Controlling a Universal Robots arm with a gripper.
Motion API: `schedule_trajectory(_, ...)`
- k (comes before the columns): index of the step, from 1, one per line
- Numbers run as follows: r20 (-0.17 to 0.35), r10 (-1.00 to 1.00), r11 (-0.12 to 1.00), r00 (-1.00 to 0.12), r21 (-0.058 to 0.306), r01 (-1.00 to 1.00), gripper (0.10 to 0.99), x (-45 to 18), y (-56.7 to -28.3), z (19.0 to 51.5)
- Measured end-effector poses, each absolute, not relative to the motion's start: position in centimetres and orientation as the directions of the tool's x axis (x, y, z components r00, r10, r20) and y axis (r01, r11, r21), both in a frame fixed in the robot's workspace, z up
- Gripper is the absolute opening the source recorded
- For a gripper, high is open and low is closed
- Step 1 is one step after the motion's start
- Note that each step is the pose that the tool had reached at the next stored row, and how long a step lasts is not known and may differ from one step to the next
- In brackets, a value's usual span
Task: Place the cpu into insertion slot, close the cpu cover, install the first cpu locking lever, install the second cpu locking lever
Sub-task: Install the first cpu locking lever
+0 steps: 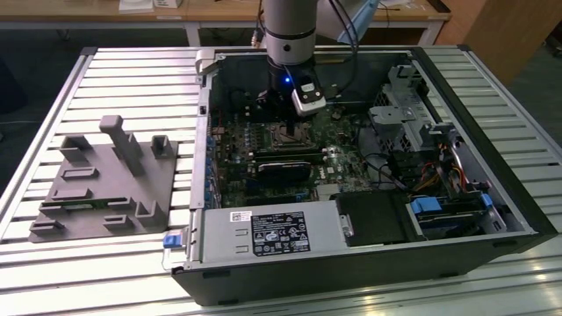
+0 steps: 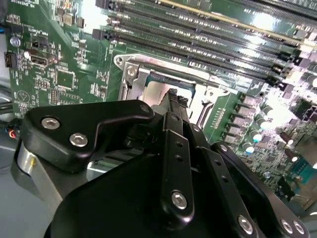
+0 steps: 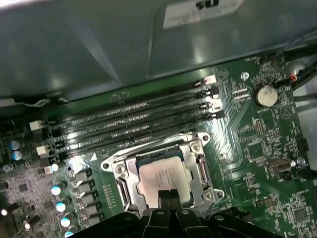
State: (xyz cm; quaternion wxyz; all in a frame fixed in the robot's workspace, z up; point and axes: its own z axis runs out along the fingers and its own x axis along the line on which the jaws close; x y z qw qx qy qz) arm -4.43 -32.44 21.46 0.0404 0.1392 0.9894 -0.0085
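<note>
The cpu [image 3: 159,173] lies flat in the insertion slot [image 1: 288,136] on the green board, its silvery top showing. The cpu cover [image 3: 127,182], a silvery frame, lies down around it, with the chip seen through its window. A thin metal locking lever [image 3: 148,148] runs along each of the frame's two sides that stand square to the memory slots. My gripper [image 3: 168,195] hangs just above the near edge of the cpu, its black fingers shut together with nothing between them. In the second wrist view the fingertips [image 2: 171,94] stand over the cpu [image 2: 157,91] and the cover [image 2: 134,74].
Long black memory slots [image 3: 138,119] run beside the socket, and a coin battery [image 3: 266,95] sits on the board. The open case holds a power supply [image 1: 272,234], a drive cage [image 1: 412,112] and cables. A grey fixture [image 1: 105,178] stands on the table at the exterior view's left.
</note>
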Motion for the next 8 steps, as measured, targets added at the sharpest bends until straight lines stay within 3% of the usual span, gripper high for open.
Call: schedule_trajectory(8, -0.082, 0.275, 0.961, -0.958, -0.007, 0.276, 0.106, -4.43, -32.44, 21.51)
